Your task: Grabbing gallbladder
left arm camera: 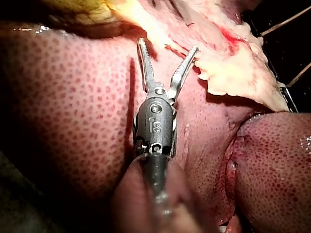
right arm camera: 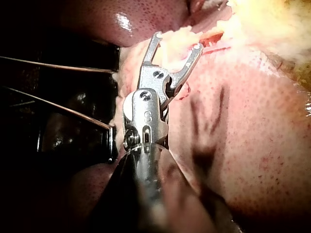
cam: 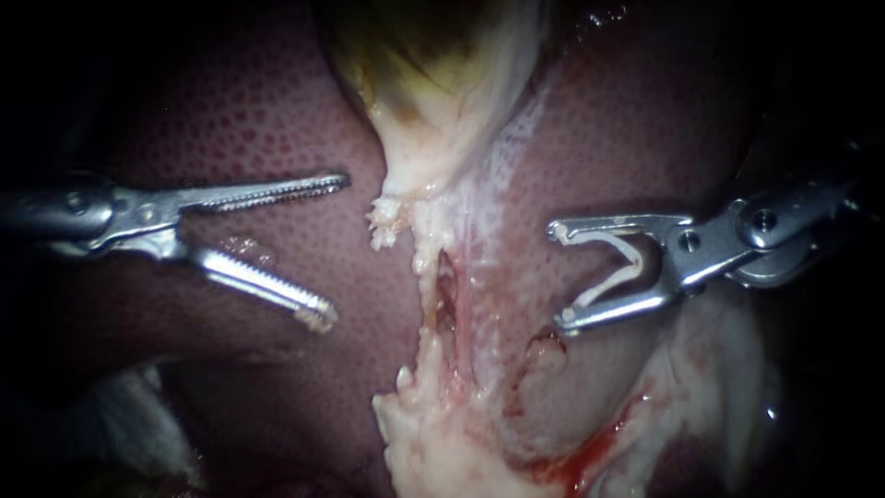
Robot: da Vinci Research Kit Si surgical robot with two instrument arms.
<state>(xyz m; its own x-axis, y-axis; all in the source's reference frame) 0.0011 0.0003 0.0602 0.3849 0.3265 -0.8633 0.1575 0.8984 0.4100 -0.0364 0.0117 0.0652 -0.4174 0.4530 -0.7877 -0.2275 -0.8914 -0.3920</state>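
Nearest the endoscope, at the foot of the view, a ragged lump of pale tissue [cam: 433,443], with a smear of blood [cam: 590,452] just to its right. Farther in, a narrow strip [cam: 433,277] of similar pale, frayed matter running up the middle across the dark red, speckled liver [cam: 230,120]. On either side of that strip, the two instruments, well apart from each other and neither touching it. From the left, the left instrument [cam: 332,249], toothed jaws spread wide with nothing between them, hovering over bare liver. From the right, the right instrument [cam: 559,275], jaws also standing apart but gripping a white V-shaped clip [cam: 619,267], its two legs lying against the inner faces of both jaws. Farthest away, at the top of the view, the gallbladder [cam: 442,83], a pale yellowish sac narrowing downward into the strip, not grasped, lying beyond and between the two sets of jaws. From the left arm's camera, gaping toothed jaws over speckled liver, pale tissue just ahead. From the right arm's camera, spread jaws pointing at pale tissue with a red streak, yellowish tissue beyond.
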